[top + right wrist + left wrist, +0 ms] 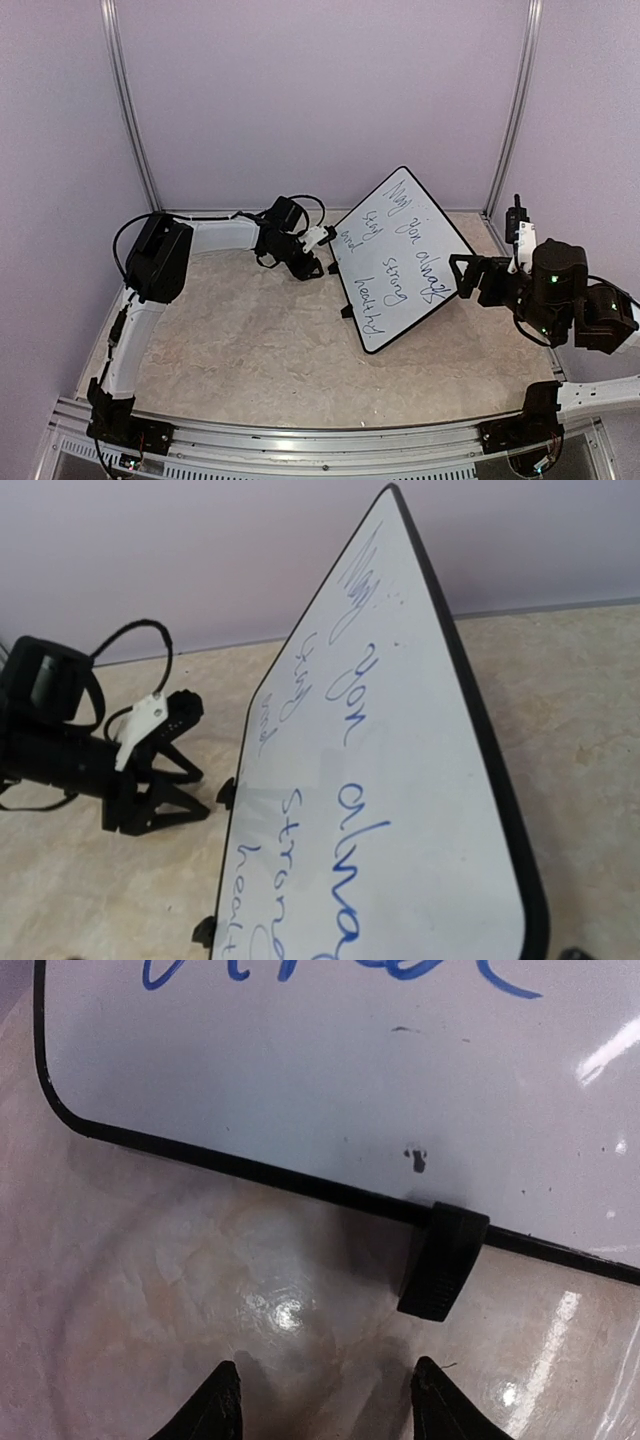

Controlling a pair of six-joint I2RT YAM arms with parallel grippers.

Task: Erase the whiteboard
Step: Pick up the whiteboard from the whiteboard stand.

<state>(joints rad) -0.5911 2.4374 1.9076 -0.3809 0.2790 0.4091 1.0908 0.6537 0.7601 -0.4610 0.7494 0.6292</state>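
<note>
The left arm reaches across the far left of the counter (250,340), and the left gripper (328,1405) hovers low over the marbled surface just left of the whiteboard (400,260). Its two dark fingertips (222,1405) are spread, with only bare counter between them. In the left wrist view, the board's black rim and one small black stand foot (443,1260) lie just beyond the fingertips, apart from them.

The whiteboard stands right of centre in the far half of the counter. It rests on its feet and leans back, with one rounded corner pointing up toward the far wall. Its glossy white face is covered with blue handwriting (365,810) in several lines.

At the right, the right gripper (460,279) is off the counter, level with the board's near right edge, and its jaws are spread wide and hold nothing. I cannot tell whether it touches the rim.
</note>
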